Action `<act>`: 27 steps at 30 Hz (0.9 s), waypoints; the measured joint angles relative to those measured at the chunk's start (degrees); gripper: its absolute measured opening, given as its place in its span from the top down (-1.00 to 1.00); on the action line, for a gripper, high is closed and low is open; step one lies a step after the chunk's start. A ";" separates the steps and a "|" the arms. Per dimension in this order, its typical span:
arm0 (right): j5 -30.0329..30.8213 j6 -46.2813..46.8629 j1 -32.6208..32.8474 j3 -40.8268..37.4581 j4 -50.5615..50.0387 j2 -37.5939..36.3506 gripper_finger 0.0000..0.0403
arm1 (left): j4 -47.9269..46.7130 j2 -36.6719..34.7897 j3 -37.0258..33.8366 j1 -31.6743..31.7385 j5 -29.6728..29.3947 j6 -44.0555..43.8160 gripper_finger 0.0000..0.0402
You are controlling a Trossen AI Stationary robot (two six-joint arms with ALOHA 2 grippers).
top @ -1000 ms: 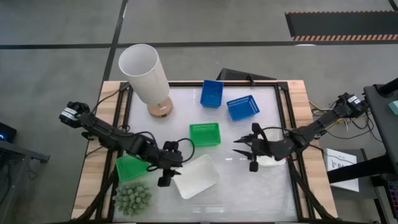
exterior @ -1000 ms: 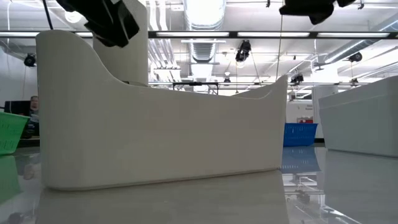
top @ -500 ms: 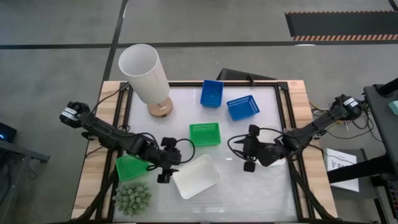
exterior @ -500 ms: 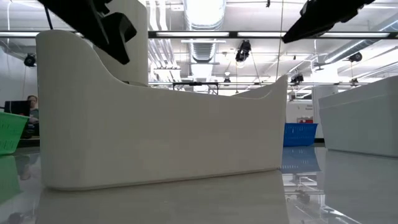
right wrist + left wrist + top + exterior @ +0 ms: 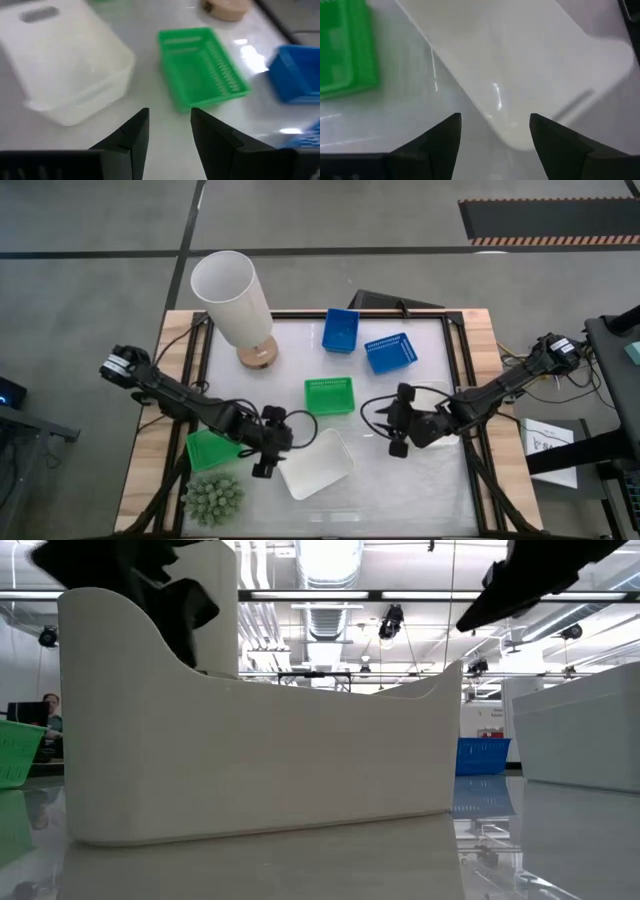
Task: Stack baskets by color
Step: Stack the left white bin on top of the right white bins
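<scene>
Left gripper (image 5: 268,442) open, empty, beside white basket (image 5: 316,464) near bench's front edge; right gripper (image 5: 392,423) open, empty. Basket likely light, stiff, slick; grab its rim

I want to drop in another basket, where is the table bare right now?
Bare glass along the front edge, right of the white tray-like plastic basket, below the right gripper. Crowded front-left: left gripper, green mesh basket, spiky green plant.
</scene>
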 joint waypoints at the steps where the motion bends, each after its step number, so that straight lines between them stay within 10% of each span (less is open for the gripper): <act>1: -1.37 0.50 0.00 -0.42 1.35 0.00 0.32 | -0.75 0.10 -0.01 -0.37 0.03 0.14 -0.08; 27: -2.97 6.30 5.68 5.46 13.92 18.06 0.95 | -5.45 -0.07 -4.91 -0.25 4.32 12.12 0.63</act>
